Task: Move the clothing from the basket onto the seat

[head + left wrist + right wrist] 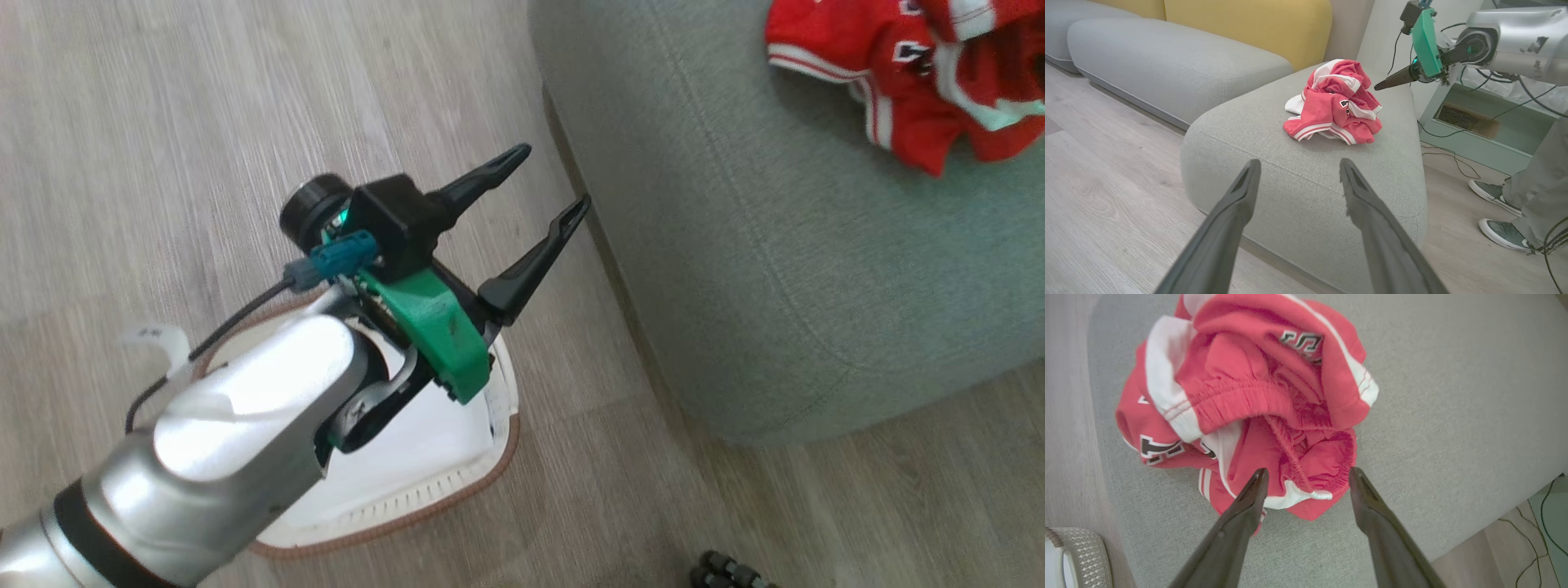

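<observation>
Head view: our left end effector (555, 175) gapes over the basket (508, 447); right wrist view: right end effector (1306, 473) gapes above clothing (1249, 388) on the seat (1453, 396).

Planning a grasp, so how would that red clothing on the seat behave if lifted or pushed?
Probably floppy: the clothing lies crumpled in loose folds on the seat, so it would drape. Likely light, as the thin fabric holds puffed shapes. Pushed, it would probably slide or bunch, not roll.

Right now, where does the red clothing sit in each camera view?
Head view: the clothing is top right, on the seat.
Left wrist view: upper middle, on the seat's top.
Right wrist view: upper middle, just beyond the right hand.
Shared landmark: the grey-green seat under it.
</observation>
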Robot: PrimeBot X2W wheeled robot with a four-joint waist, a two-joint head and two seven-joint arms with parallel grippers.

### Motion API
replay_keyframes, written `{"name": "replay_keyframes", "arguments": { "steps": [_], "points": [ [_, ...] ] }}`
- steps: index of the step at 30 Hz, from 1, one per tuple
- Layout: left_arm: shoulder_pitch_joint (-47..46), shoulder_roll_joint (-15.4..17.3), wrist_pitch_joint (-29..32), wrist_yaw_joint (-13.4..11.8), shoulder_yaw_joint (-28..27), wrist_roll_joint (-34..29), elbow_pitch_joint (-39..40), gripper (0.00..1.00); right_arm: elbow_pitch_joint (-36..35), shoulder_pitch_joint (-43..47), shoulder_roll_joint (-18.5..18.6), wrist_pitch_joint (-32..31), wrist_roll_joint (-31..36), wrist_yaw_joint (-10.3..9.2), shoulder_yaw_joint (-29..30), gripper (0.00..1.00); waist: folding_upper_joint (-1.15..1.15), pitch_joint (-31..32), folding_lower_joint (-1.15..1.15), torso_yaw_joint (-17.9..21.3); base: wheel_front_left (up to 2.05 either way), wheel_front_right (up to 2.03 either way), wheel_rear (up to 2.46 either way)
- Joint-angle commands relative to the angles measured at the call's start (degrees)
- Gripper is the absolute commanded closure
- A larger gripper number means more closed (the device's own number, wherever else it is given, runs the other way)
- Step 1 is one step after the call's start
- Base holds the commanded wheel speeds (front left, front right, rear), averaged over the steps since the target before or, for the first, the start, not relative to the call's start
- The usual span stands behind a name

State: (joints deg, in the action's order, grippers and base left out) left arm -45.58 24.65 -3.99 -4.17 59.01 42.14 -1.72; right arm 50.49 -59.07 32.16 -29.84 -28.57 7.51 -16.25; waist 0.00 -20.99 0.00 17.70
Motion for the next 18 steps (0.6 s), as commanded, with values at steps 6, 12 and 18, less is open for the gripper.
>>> {"name": "replay_keyframes", "arguments": {
  "steps": [6,12,18],
  "points": [
    [1.9,0.0,-3.2,-1.5,-3.2,1.7,0.2,0.0,-8.6,3.4,5.0,1.7,-5.0,-0.02,-2.5,0.0,0.0,8.1,0.0,-0.4,0.0,0.0,0.0],
    [4.6,0.2,-5.3,-2.7,-4.3,3.2,-0.9,0.0,-16.8,8.1,8.3,7.6,-9.1,-0.02,-1.8,0.0,0.0,12.8,0.0,-2.9,0.0,0.0,0.0],
    [7.4,1.1,-6.9,-4.3,-6.0,4.9,-1.5,0.0,-24.4,14.8,9.2,13.9,-11.9,-0.02,2.6,0.0,0.0,16.5,0.0,-6.3,0.0,0.0,0.0]
  ]
}}
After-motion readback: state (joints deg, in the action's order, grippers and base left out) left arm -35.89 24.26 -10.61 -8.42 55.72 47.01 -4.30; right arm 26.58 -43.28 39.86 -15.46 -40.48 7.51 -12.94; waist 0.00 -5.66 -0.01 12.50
